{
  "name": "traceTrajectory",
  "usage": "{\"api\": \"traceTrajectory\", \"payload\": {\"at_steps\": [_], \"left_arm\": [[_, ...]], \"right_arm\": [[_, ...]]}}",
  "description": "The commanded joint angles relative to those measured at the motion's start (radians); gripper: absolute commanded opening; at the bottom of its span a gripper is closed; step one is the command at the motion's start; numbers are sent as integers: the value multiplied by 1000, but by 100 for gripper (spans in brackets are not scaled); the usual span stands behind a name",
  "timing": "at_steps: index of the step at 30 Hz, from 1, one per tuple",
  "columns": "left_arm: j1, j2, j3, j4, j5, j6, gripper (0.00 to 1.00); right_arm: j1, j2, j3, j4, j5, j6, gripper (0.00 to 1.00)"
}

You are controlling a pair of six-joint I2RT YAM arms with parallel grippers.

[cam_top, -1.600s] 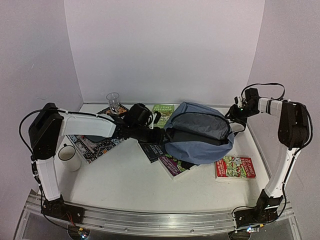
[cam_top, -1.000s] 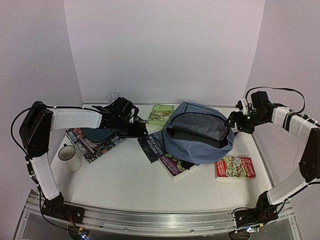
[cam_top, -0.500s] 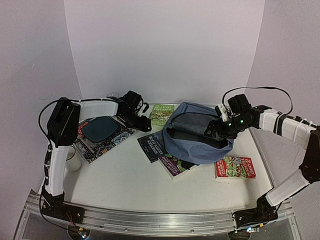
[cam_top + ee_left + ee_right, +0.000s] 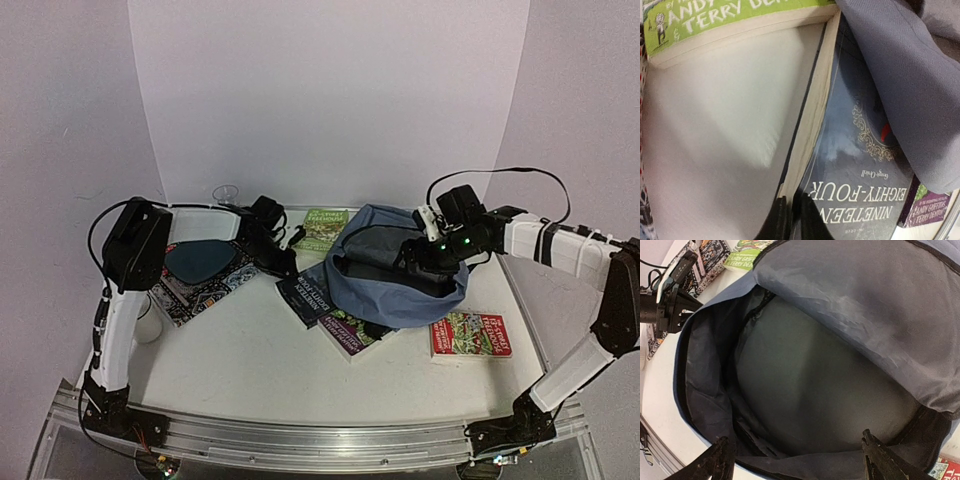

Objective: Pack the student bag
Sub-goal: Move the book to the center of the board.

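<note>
Four books [image 4: 470, 335]; one student bag [image 4: 400, 300]; one mug [image 4: 148, 324]; one glass [image 4: 226, 193]

A dark book [image 4: 304, 294] titled Nineteen Eighty-Four is seen on the white counter [image 4: 250, 370]. A green-covered book [image 4: 325, 228] is laid just behind it, a purple one [image 4: 346, 334] just in front (partly covered), and a red book [image 4: 470, 335] well to its right.
</note>
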Motion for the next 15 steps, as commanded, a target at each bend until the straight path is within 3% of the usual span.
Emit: {"api": "traceTrajectory", "payload": {"at_steps": [1,15], "left_arm": [[-4,-137,-167,-69,-2,-44,0],[-43,-609,-711,-32,-31,-373,0]], "right_arm": [[49,35,69,-13,34,-21,87],[260,133,189,-9,125,-142,86]]}}
